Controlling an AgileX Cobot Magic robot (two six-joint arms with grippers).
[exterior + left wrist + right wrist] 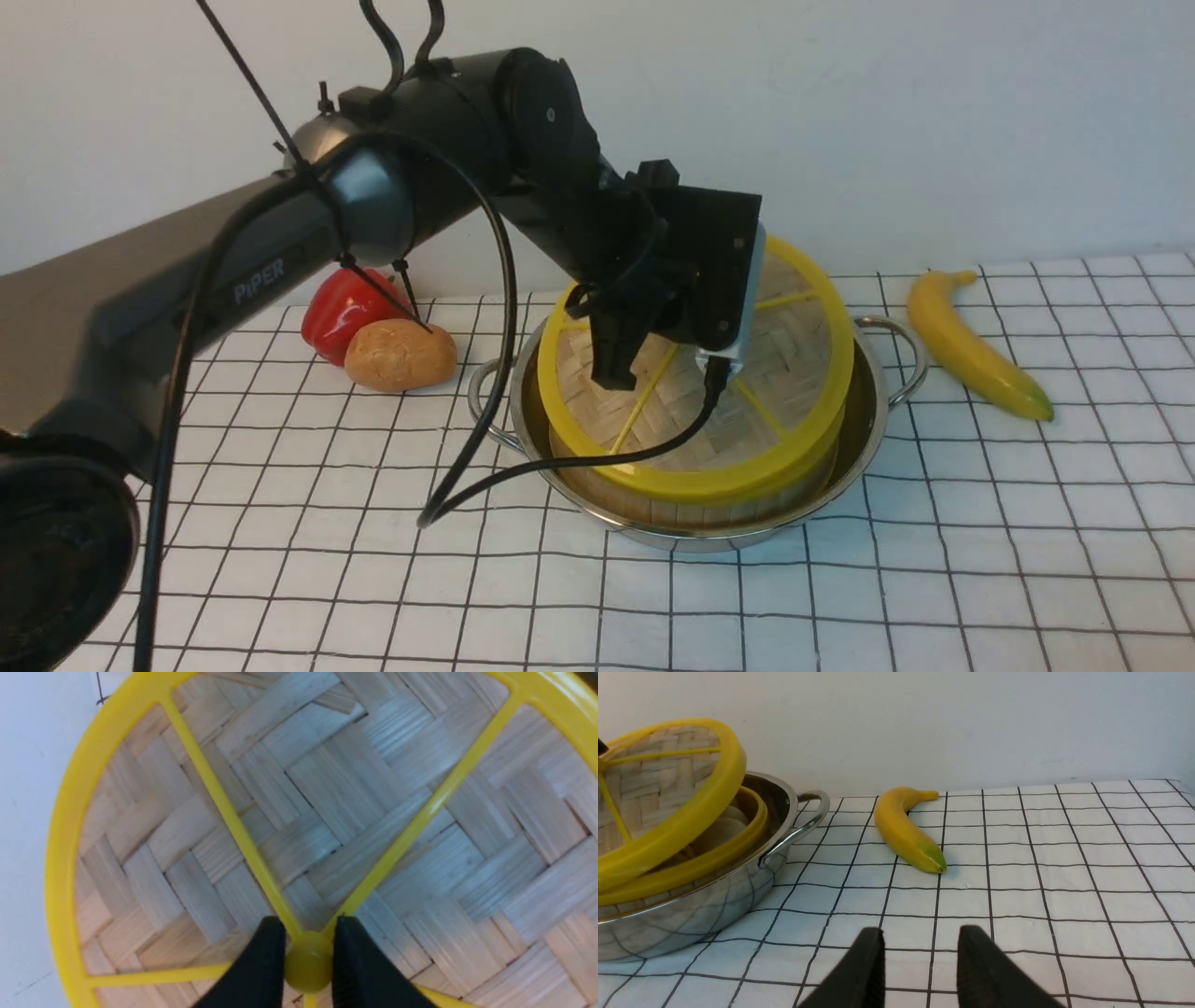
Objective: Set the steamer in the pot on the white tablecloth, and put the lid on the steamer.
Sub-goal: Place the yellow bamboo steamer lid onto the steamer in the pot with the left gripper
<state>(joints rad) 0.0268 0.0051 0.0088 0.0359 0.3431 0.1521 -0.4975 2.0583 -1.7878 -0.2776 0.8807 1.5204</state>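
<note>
The steamer (653, 509) sits inside the pot (864, 420), which stands on the white tablecloth (934, 579). The lid (794, 345) is over the steamer but tilted. Its edge on the pot's far right side is lifted, leaving a gap through which pale round food shows, and its near edge is down by the steamer's yellow rim. The left gripper (309, 921) pinches the lid's centre knob (308, 963) between its black fingers. The right gripper (920, 931) is well above the cloth to the right of the pot, its jaws apart with nothing between them. A banana (971, 345) lies just right of the pot. A red pepper (341, 308) and a potato (400, 355) sit touching each other left of the pot.
</note>
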